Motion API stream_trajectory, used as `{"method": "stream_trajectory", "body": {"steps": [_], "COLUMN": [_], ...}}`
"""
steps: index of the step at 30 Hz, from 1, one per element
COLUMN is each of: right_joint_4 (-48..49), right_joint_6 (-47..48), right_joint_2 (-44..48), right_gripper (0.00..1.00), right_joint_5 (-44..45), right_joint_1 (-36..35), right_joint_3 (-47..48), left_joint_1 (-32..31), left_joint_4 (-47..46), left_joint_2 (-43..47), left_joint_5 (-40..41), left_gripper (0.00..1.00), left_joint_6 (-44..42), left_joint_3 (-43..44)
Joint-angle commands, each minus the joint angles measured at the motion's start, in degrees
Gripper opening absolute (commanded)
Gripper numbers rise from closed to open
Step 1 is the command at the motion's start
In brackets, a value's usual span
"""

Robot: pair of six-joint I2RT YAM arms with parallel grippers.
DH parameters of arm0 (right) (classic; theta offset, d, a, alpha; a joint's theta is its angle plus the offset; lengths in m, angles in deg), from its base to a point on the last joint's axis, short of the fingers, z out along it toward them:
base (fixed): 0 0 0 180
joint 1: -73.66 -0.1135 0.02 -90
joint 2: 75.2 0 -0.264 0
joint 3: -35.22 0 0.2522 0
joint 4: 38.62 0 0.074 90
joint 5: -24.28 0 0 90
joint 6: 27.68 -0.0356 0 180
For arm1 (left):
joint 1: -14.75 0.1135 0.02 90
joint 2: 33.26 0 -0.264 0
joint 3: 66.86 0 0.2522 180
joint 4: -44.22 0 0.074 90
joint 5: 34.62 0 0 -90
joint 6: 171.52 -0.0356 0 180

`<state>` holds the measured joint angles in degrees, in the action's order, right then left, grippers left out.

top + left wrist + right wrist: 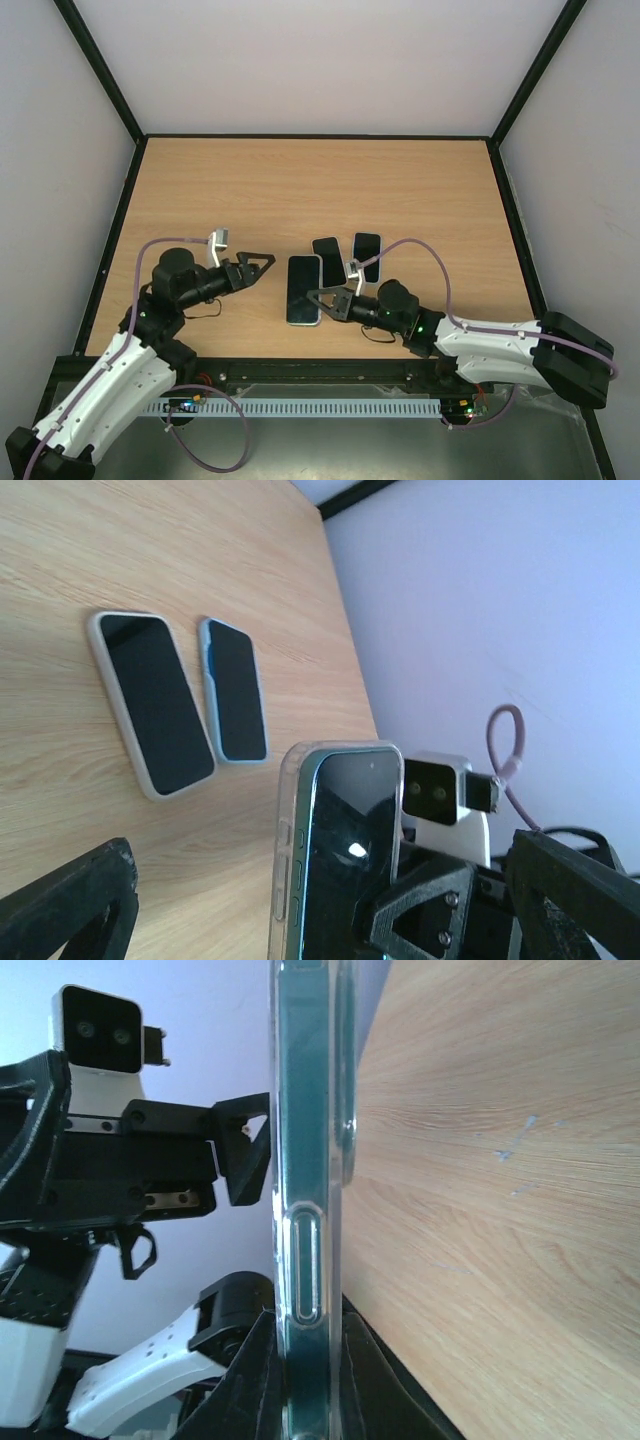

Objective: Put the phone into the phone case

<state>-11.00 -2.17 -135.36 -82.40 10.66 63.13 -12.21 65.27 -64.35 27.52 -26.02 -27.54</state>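
Note:
A teal phone with a dark screen (304, 290) sits inside a clear case, screen up, near the table's front middle. My right gripper (322, 300) is shut on its lower right edge. In the right wrist view the cased phone (305, 1160) shows edge-on, clamped between my right gripper's (305, 1330) two black fingers. My left gripper (256, 266) is open and empty just left of the phone, its jaws pointing at it. In the left wrist view the cased phone (340, 850) stands between my left gripper's (320, 890) spread fingers without touching them. The phone is held up off the table.
Two more phones lie side by side just behind the held one, one in a pale case (328, 260) (150, 705) and one in a blue case (367, 256) (233, 688). Black frame rails (510, 210) border the wooden table (300, 190).

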Motion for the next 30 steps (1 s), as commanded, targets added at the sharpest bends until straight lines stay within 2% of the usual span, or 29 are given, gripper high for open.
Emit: {"method": "stream_trajectory", "body": {"steps": [1,6,17,23,26,30], "right_joint_4": [10.03,20.89,31.20,35.15,39.56,46.90], "right_joint_6": [-0.43,-3.50,-6.66,-7.44,-9.19,-12.51], "right_joint_2": [2.22,-0.09,-3.38,-5.27,-7.35,-11.03], "right_gripper": [0.02,0.02,0.02,0.02,0.02,0.02], "right_joint_5": [-3.47,-8.01,-12.80,-14.13,-15.12,-16.98], "right_joint_1": [0.14,0.13,0.07,0.07,0.07,0.07], "right_joint_3": [-1.68,-3.57,-3.00,-2.47,-2.88,-3.12], "left_joint_1": [0.36,0.38,0.33,0.33,0.33,0.33], "left_joint_4": [-5.46,-13.35,-24.43,-29.47,-29.56,-30.54], "left_joint_2": [1.73,3.39,2.37,0.75,0.88,0.37], "left_joint_5": [-8.52,-14.32,-19.22,-21.11,-20.98,-20.88], "left_gripper": [0.99,0.99,0.98,0.89,0.81,0.77], "left_joint_6": [-3.38,-0.84,7.05,10.83,11.11,11.35], "left_joint_3": [1.28,-0.41,-4.30,-5.49,-6.17,-7.28]}}
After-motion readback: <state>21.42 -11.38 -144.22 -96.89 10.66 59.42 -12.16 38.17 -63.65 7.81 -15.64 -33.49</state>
